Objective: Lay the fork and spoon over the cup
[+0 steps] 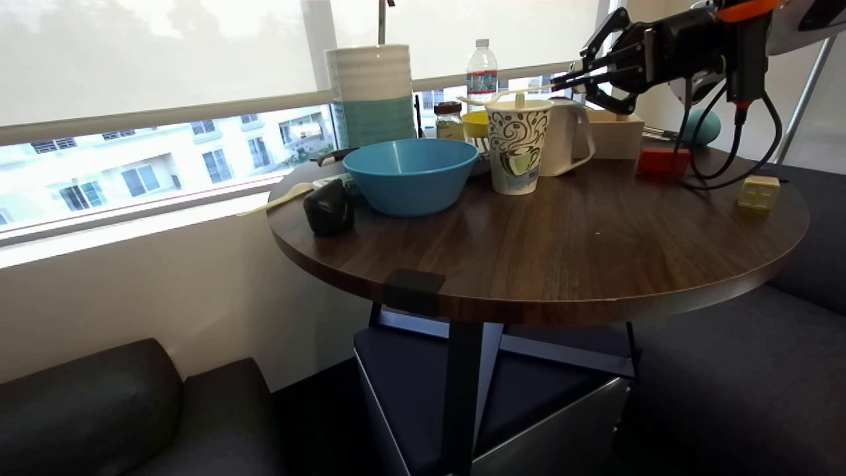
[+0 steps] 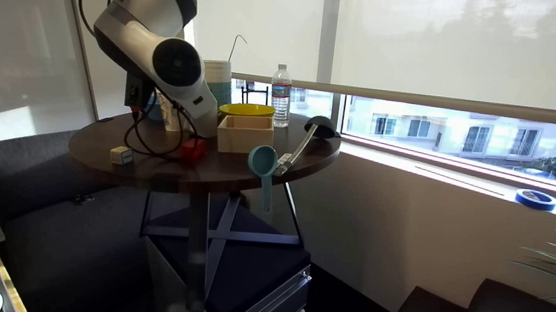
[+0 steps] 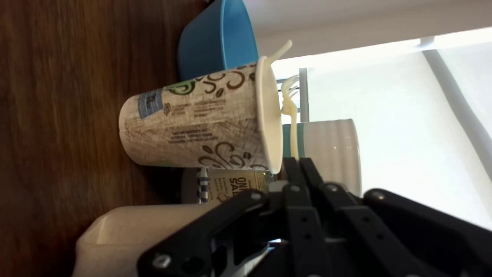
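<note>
Gripper [image 3: 299, 161] pinches the fork [image 3: 293, 132] by its handle, long axis running out across the cup [image 3: 200, 123], seemingly just beneath; releasing probably suits next.

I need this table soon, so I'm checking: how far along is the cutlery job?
Perhaps done: a pale utensil pokes past the rim of the cup; the rest is hidden, so I can't confirm it's the spoon.
In hand: the gripper holds the fork by its handle, crossing above the cup's mouth in an exterior view.
Left: probably resting and releasing the fork, plus the spoon if that utensil isn't it.
</note>
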{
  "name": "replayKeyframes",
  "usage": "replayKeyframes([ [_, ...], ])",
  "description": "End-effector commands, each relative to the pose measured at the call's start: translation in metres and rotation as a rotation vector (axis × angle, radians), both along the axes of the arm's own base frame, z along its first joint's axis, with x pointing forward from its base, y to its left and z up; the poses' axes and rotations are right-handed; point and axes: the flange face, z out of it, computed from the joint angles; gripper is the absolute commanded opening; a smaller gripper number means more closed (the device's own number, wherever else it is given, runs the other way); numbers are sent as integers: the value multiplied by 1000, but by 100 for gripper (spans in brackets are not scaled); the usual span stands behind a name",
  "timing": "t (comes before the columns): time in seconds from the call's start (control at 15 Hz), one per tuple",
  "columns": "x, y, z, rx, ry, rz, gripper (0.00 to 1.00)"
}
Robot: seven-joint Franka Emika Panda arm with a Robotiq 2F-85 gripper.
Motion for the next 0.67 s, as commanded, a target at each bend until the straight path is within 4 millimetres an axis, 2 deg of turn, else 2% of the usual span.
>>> replayKeyframes([
  [0.0,-10,4,-1,-18,-1,2,1],
  [0.13,-10,4,-2,-19,1,3,2],
  [0.2,-10,4,-2,-20,1,4,10],
  [0.33,-10,4,-2,-22,2,6,14],
  [0.6,-11,5,-3,-25,3,9,9],
])
